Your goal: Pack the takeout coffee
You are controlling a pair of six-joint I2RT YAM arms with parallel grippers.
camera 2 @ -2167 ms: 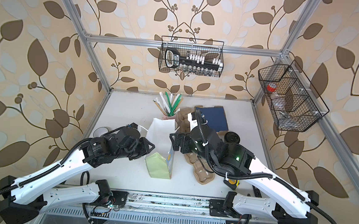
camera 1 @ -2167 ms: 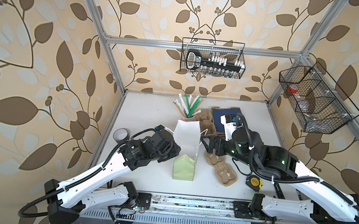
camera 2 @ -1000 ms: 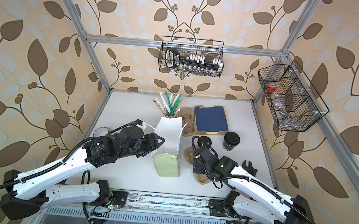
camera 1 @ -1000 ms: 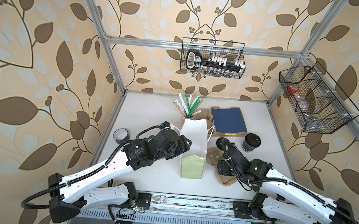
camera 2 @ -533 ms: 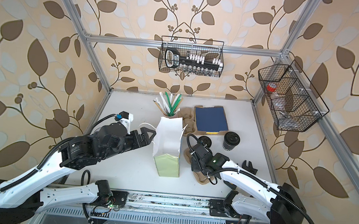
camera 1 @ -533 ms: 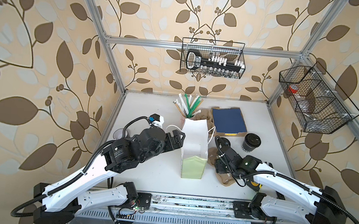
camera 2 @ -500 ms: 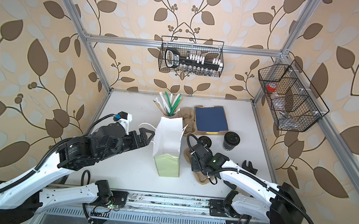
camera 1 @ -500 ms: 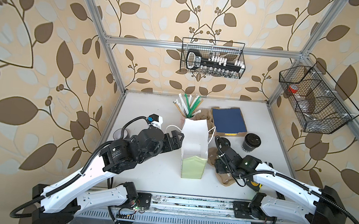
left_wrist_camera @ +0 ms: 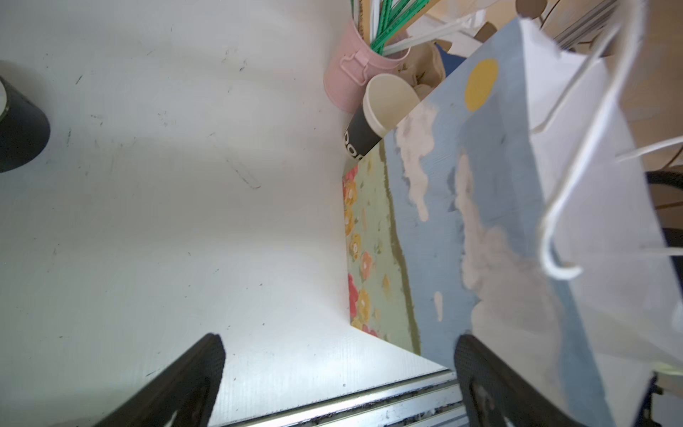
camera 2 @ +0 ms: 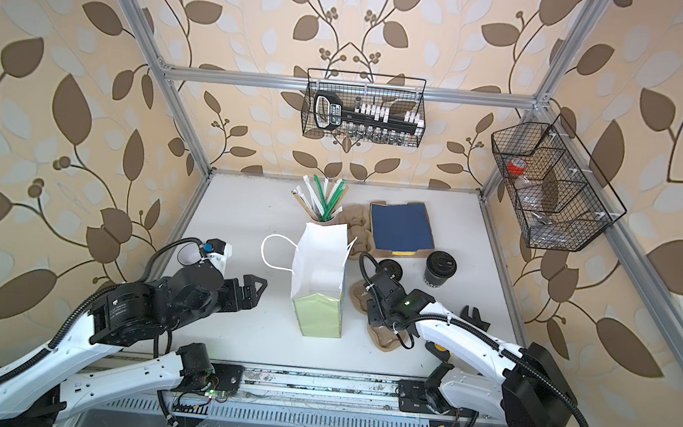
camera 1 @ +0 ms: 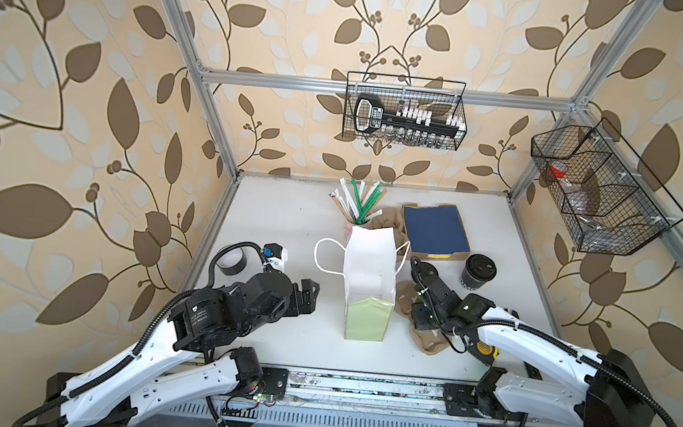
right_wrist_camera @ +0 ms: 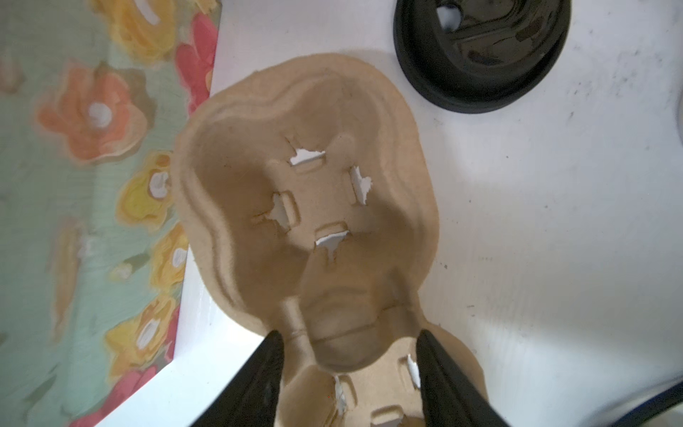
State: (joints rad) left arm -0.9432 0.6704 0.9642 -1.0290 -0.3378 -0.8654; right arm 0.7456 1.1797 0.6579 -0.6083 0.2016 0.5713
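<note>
Got right gripper (right_wrist_camera: 349,334) down on the brown cup tray (right_wrist_camera: 306,192), jaws about half apart, one finger on each side of the tray's narrow waist; can't tell whether pinching it or just alongside. In both top views, sits over that tray just right of the paper bag (camera 1: 369,266). Got left gripper (left_wrist_camera: 338,344) spread wide, nothing between the fingers (left_wrist_camera: 196,377), over bare table (camera 1: 281,218) on the bag's left, clear of the bag and near its loop handle (camera 1: 320,254). Seeing the bag upright, mouth open, white inside, with sky and flowers printed on the sides facing the wrist views. Seeing a loose black lid (right_wrist_camera: 480,55) flat on the table just beside the tray's far end. Found the lidded black cup (camera 1: 479,271) upright further right, white lettering on its side, just off the near corner of the blue-lined box (camera 1: 434,230), apart from both grippers. Found the open black cup (left_wrist_camera: 373,118) only in the left wrist view: white inside, lettering on the side, just beside the pink cup of straws (left_wrist_camera: 347,77), partly behind the bag's far edge. Also seeing a second brown tray (camera 1: 391,222) between bag and box, plus a dark round thing with pale inside (camera 1: 230,260) at the table's left edge; cup or tape roll, can't tell.
</note>
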